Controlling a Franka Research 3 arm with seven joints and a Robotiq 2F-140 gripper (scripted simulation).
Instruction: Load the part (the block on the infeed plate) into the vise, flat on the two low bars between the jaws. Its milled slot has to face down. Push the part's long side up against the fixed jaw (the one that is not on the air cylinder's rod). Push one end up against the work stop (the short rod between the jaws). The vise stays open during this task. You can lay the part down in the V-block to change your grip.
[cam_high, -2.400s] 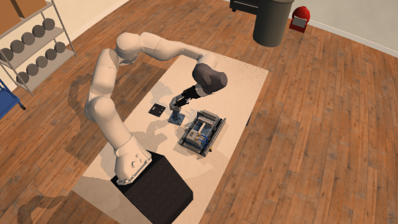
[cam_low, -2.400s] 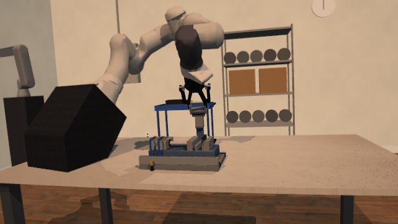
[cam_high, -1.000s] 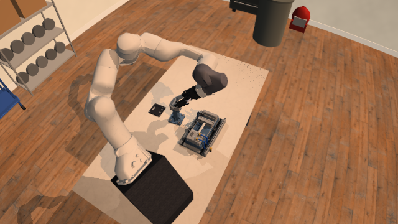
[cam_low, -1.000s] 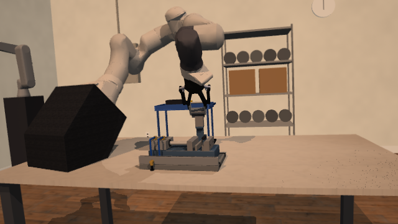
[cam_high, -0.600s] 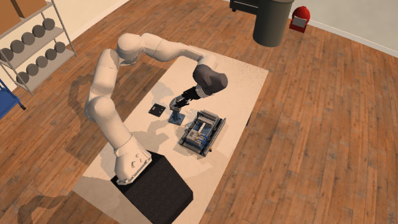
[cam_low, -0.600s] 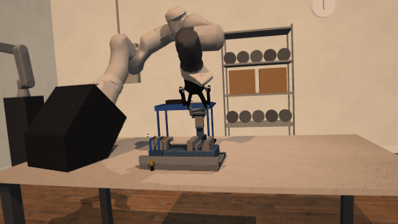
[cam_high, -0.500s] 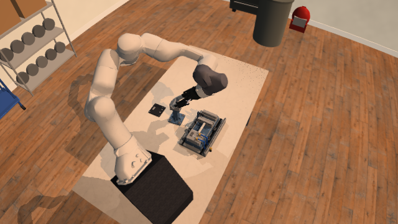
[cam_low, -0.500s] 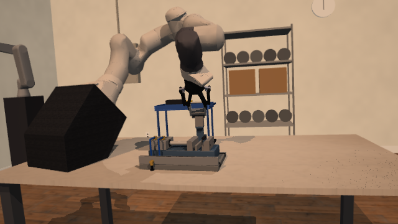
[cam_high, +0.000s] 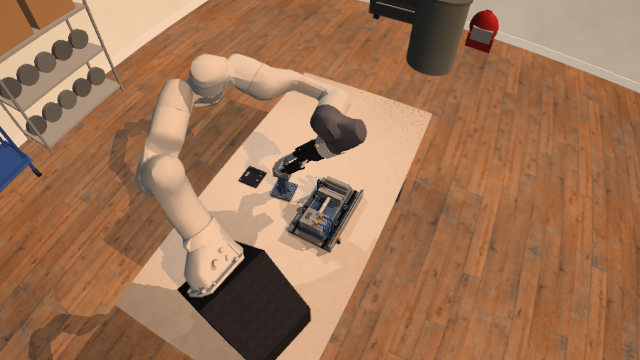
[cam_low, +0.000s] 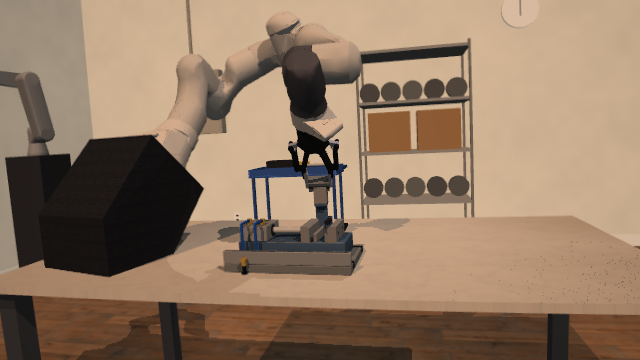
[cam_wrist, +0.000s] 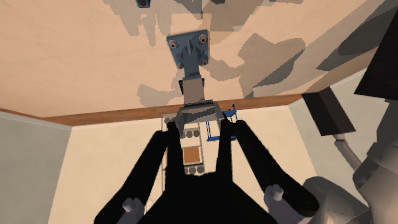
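Note:
My gripper (cam_high: 288, 167) (cam_low: 318, 175) (cam_wrist: 199, 110) is shut on the grey part (cam_low: 318, 179) (cam_wrist: 200, 114), at the head of the V-block stand (cam_high: 284, 191) (cam_low: 321, 196) (cam_wrist: 194, 91). The arm reaches it at a slant. Part and V-block overlap in view; I cannot tell whether they touch, nor which way the slot faces. The vise (cam_high: 325, 205) is open beside the stand, with its fixed jaw (cam_low: 335, 230) at the end away from the air cylinder (cam_low: 257, 230) and its moving jaw (cam_low: 310, 231) on the rod. No part shows between the jaws. The black infeed plate (cam_high: 252, 176) holds no block.
The vise's rails (cam_low: 290, 258) and blue air hoses (cam_high: 327, 223) stand close to the V-block stand. The large black arm base block (cam_high: 260, 300) (cam_low: 120, 205) is at the other end of the table. The infeed plate lies on the stand's other side.

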